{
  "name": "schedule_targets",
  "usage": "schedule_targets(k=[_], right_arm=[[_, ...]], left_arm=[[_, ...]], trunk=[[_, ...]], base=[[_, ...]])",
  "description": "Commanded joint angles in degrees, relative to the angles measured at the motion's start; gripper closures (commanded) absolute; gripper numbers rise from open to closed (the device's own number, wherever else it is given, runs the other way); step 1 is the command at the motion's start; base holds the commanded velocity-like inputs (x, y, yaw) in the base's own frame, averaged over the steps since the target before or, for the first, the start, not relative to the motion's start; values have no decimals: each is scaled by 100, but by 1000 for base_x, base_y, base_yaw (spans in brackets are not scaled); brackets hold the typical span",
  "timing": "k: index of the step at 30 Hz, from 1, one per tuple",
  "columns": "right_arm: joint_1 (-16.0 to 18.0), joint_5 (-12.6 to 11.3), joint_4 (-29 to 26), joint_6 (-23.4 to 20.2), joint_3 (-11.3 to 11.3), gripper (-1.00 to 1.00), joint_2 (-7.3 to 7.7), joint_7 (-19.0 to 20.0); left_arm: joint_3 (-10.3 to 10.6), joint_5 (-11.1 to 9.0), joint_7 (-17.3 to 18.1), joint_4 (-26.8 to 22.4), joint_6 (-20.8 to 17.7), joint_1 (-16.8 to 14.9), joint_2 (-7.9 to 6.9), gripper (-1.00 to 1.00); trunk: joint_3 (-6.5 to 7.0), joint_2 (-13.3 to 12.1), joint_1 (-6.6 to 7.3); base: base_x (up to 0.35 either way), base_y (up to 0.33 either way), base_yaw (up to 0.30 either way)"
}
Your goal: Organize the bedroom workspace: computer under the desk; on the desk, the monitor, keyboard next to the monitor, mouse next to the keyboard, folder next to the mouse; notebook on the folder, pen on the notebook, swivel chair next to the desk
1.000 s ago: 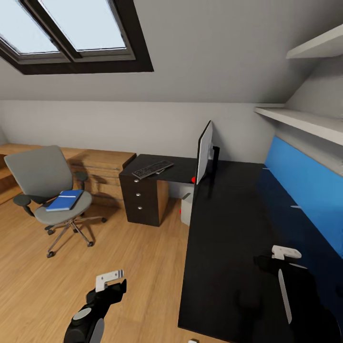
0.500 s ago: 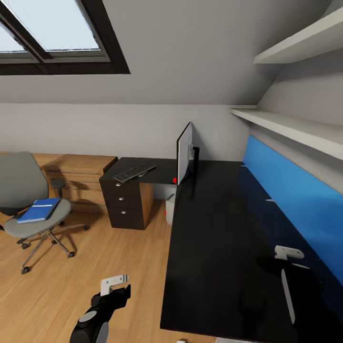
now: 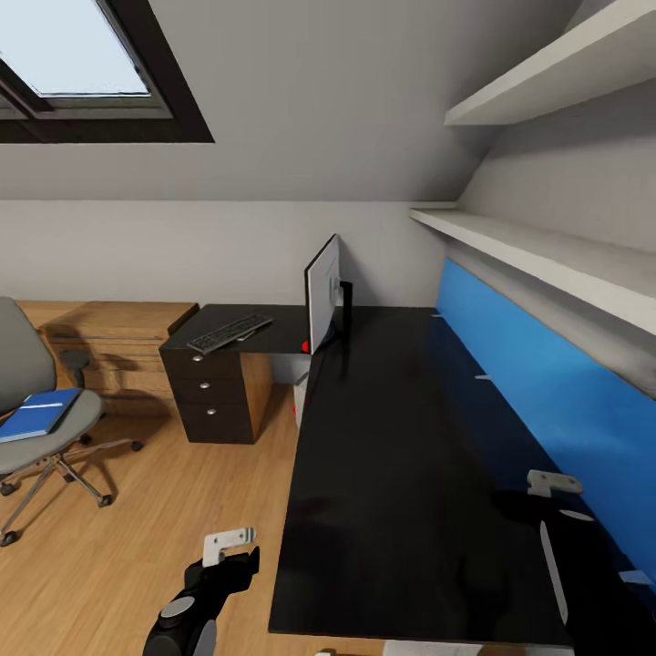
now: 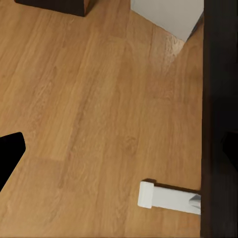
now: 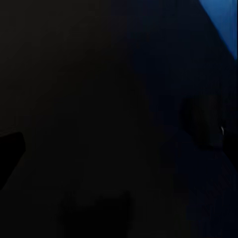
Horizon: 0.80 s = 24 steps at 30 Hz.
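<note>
The black L-shaped desk (image 3: 401, 456) runs along the blue back panel. The monitor (image 3: 322, 292) stands edge-on at its far corner, with the keyboard (image 3: 230, 333) to its left above the drawers. The light grey computer (image 3: 302, 387) sits under the desk and shows again in the left wrist view (image 4: 168, 15). At the left edge is the swivel chair (image 3: 23, 364), the blue folder (image 3: 36, 413) on its seat, a thin white streak across it. My left gripper (image 3: 228, 545) hangs open over the floor beside the desk's edge (image 4: 218, 99). My right gripper (image 3: 553, 481) is open over the desktop (image 5: 99, 99). Mouse and notebook are out of view.
A light-wood dresser (image 3: 118, 342) stands against the back wall left of the desk's drawer unit (image 3: 214, 401). White shelves (image 3: 538, 251) run above the blue panel (image 3: 547, 401). Wooden floor (image 3: 137, 528) lies between chair and desk. A small white bar (image 4: 166, 197) shows near the desk's edge.
The whole picture has shifted left, so the camera has turned right. The chair now sits cut off at the left edge. Both arms keep their pose.
</note>
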State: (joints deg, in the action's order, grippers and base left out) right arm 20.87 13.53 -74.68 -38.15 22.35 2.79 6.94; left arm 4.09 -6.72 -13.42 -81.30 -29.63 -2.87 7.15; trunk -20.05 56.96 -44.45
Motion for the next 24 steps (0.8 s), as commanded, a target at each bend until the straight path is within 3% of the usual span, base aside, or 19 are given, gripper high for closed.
schedule_targets(k=[1,4,12,17,24], right_arm=[[5,54,332,500,13,-100,189,54],[5,26,533,699,15,-100,374,56],[5,31,752,1189,15,-100,492,68],[37,-44,1357,1376,15,-100,775,89],[68,-115,1759,1538,15,-100,875,116]], left_arm=[[233,-58,-52,-33,-10,3,-8,-100],[364,-58,-54,-42,-8,5,-18,-100],[396,-58,-55,-43,-16,5,-20,-100],[401,-60,-55,-42,-17,5,-20,-100],[402,-58,-55,-44,-17,5,-20,-100]], trunk=[[-7,5,-1],[-7,5,-1],[-7,5,-1],[-7,5,-1],[-7,5,-1]], base=[[0,-227,-1],[0,-243,-1],[0,-71,0],[0,-9,0],[17,-9,0]])
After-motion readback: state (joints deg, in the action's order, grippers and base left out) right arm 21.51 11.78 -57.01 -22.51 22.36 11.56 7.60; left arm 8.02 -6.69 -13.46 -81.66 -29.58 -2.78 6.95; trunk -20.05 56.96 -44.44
